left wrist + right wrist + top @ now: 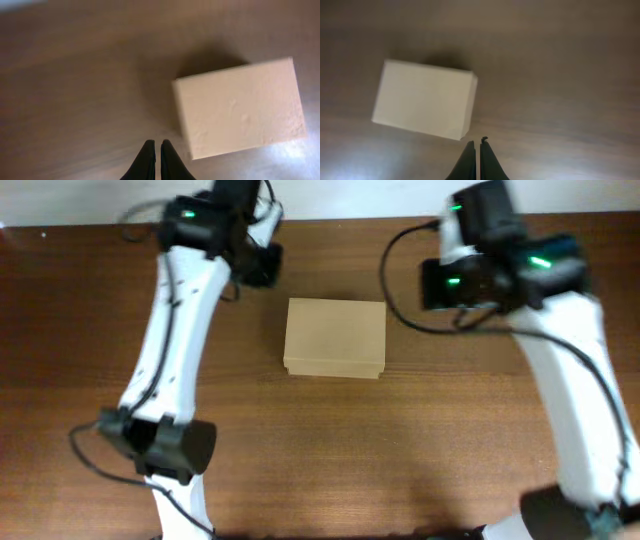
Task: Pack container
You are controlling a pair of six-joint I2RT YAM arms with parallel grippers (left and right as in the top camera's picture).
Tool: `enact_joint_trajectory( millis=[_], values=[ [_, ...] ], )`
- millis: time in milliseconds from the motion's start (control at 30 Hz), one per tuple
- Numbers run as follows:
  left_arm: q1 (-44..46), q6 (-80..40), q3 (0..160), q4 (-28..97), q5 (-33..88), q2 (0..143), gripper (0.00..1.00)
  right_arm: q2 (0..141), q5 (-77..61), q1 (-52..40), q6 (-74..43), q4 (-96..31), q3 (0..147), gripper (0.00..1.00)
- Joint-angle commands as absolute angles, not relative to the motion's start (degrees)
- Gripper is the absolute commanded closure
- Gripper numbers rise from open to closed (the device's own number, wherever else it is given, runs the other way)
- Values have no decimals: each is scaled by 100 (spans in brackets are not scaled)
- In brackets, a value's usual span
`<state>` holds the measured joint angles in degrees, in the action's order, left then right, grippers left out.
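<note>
Box [335, 337] closed, mid table [450, 430], between the arms. Left gripper [156, 150] and right gripper [476, 147]: fingers together, empty, beside it. Probably either start or finish; packing next needs the lid lifted.

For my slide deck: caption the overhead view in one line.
Closed tan container on the wooden table, untouched between the left arm and right arm.

Lit evenly from above in the overhead view, yet smeared by motion blur toward the upper corners. Dimmer and soft-focused at both wrists. Glared pale on the wooden table [295, 150] near the lower edges. Threw a dark, fuzzy shadow behind the cardboard box [240, 107].
</note>
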<state>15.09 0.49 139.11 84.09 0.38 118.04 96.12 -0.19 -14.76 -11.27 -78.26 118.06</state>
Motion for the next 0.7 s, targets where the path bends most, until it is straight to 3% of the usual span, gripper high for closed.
enact_joint_trajectory(
  millis=[0, 167, 233, 267, 300, 333, 367, 400, 667],
  values=[
    [1446, 134, 14532, 8705, -961, 11257, 94, 9004, 637, -1459, -1070, -7966, 12160, 96],
    [1446, 134, 14665, 8812, -1479, 10733, 93, 8322, 919, -1459, -1070, -7953, 12180, 96],
    [1446, 132, 14663, 8805, -1483, 10527, 83, 8095, 963, -1459, -1072, -7950, 12180, 93],
    [1446, 132, 14665, 8803, -1483, 10444, 73, 7992, 972, -1459, -1072, -7957, 12180, 92],
    [1446, 134, 14665, 8809, -1485, 10370, 41, 7896, 972, -1459, -1072, -7979, 12180, 87],
    [1446, 134, 14663, 8809, -1485, 10313, 1, 7826, 969, -1459, -1074, -8016, 12180, 70],
    [1446, 134, 14665, 8814, -1485, 10272, 1, 7752, 969, -1459, -1074, -8079, 12180, 15],
    [1446, 134, 14663, 8816, -1483, 10241, 1, 7686, 969, -1459, -1074, -8143, 12180, 1],
    [1446, 132, 14663, 8818, -1481, 10219, 1, 7588, 969, -1459, -1074, -8425, 12178, 1]
  ],
)
